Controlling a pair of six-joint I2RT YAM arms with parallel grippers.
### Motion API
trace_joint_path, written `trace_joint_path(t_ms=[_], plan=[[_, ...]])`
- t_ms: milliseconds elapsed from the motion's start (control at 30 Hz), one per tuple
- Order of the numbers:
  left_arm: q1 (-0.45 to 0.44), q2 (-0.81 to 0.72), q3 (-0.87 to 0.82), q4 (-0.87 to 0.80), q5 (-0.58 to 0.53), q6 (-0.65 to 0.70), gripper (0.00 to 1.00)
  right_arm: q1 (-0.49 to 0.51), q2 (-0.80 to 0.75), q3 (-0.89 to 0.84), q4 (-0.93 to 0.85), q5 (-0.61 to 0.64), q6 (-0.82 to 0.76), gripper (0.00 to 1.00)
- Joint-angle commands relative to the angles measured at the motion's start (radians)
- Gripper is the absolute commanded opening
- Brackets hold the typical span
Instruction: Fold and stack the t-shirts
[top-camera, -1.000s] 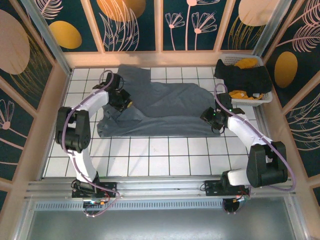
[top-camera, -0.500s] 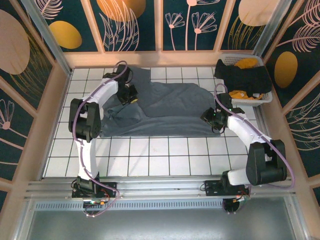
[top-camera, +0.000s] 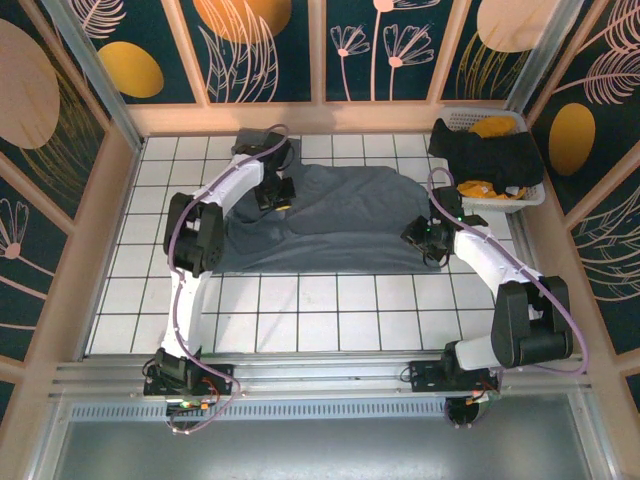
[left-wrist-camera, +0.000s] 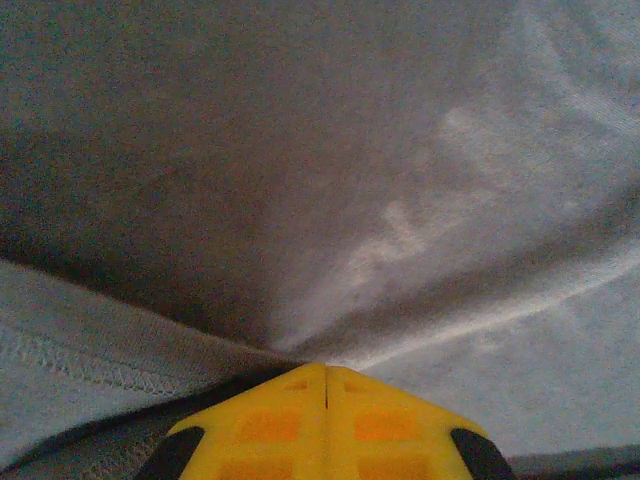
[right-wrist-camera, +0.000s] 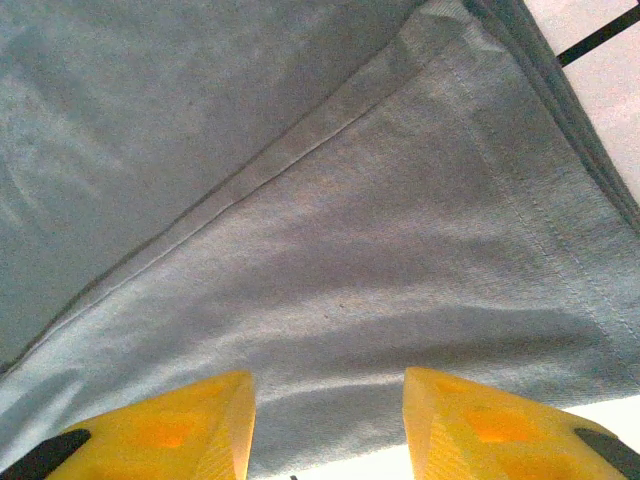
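The large slate blue-grey t-shirt (top-camera: 350, 215) lies spread across the white tiled table, its left part bunched. My left gripper (top-camera: 275, 193) sits on the shirt's back left part. In the left wrist view its yellow fingers (left-wrist-camera: 326, 372) are pressed together, and the cloth (left-wrist-camera: 400, 150) gathers in creases that run into their tips. My right gripper (top-camera: 425, 237) rests at the shirt's right front corner. It is open (right-wrist-camera: 325, 385), with the hemmed cloth (right-wrist-camera: 300, 200) lying flat under the gap. A black tee (top-camera: 490, 155) and a mustard-yellow tee (top-camera: 495, 126) fill the basket.
The white plastic laundry basket (top-camera: 505, 206) stands at the back right corner, close behind my right arm. Wooden rails and patterned panels wall the table at the back and both sides. Bare white tiles (top-camera: 330, 305) stretch in front of the shirt.
My left gripper has swept from the shirt's left side toward the right, dragging the left part of the shirt inward. The right arm has stayed put.
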Motion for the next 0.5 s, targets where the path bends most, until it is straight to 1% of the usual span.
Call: trace_joint_path(t_ms=[0, 167, 367, 467], plan=[[-0.005, 0.028, 0.042, -0.053, -0.056, 0.052, 0.00, -0.005, 0.004, 0.010, -0.017, -0.005, 0.004, 0.44], [-0.012, 0.054, 0.079, -0.036, -0.045, 0.074, 0.00, -0.005, -0.002, 0.004, -0.021, -0.005, 0.004, 0.44], [-0.025, 0.077, 0.158, -0.026, -0.116, 0.098, 0.00, -0.006, -0.002, 0.007, -0.028, -0.006, 0.000, 0.43], [-0.025, 0.093, 0.167, 0.018, -0.100, 0.100, 0.00, -0.005, 0.002, 0.009, -0.030, -0.006, 0.000, 0.43]])
